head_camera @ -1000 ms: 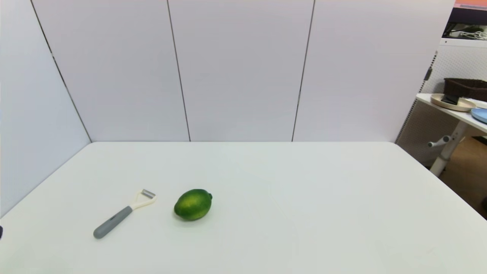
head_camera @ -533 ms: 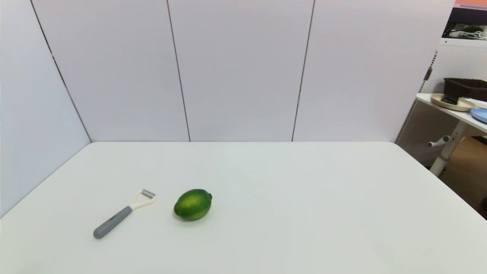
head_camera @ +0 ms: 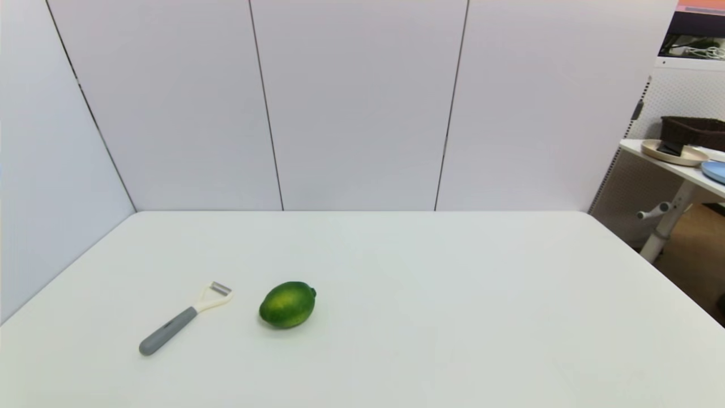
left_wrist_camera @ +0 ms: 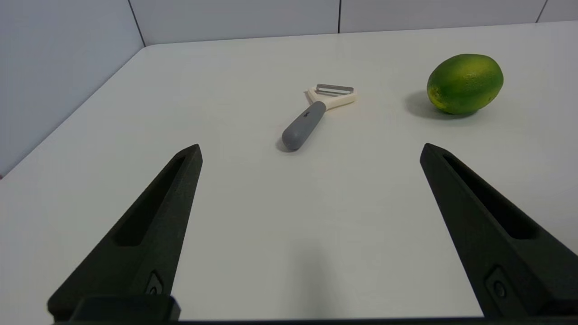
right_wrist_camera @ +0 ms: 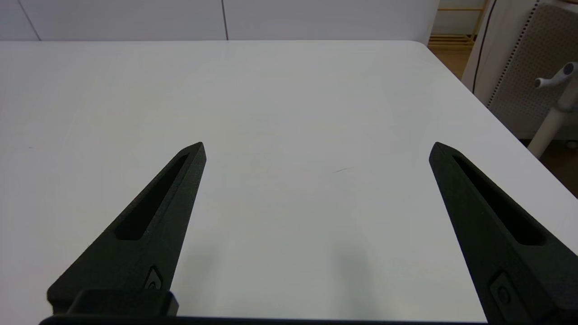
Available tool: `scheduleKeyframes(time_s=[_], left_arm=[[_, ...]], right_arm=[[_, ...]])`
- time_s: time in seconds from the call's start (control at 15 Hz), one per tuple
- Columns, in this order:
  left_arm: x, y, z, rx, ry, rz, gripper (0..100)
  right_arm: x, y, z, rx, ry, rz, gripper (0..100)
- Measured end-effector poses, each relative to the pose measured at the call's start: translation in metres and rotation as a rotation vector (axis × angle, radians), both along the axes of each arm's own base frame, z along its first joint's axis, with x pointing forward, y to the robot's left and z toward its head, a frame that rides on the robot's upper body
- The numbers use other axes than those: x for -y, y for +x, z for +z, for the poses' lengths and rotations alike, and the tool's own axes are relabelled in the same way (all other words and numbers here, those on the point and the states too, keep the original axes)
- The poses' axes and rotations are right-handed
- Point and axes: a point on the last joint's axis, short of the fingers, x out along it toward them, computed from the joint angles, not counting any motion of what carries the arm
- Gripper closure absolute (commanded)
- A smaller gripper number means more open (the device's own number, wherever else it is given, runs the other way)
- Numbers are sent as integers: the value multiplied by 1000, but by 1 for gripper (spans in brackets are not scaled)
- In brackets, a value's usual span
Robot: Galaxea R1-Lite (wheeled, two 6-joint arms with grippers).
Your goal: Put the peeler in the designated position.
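Left gripper point(left_wrist_camera: 311, 151) fingers spread wide, empty, low over table point(head_camera: 453, 294) near peeler point(head_camera: 184, 320). Lime point(head_camera: 287, 305) right of it. Right gripper point(right_wrist_camera: 316, 151) likewise released, probably parked.

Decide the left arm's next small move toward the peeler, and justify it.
Probably ease the left tool forward and down over the peeler's grey handle. It is open and empty, the peeler lies flat ahead of it, apart from the lime.
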Motion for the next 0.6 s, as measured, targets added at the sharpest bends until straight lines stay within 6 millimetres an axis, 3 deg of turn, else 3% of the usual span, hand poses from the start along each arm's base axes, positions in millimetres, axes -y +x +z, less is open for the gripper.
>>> scheduleKeyframes(time_s=[0.6], left_arm=[[0,0,-1,-1,-17,1,0]], right_arm=[[0,0,0,0,0,0,0]])
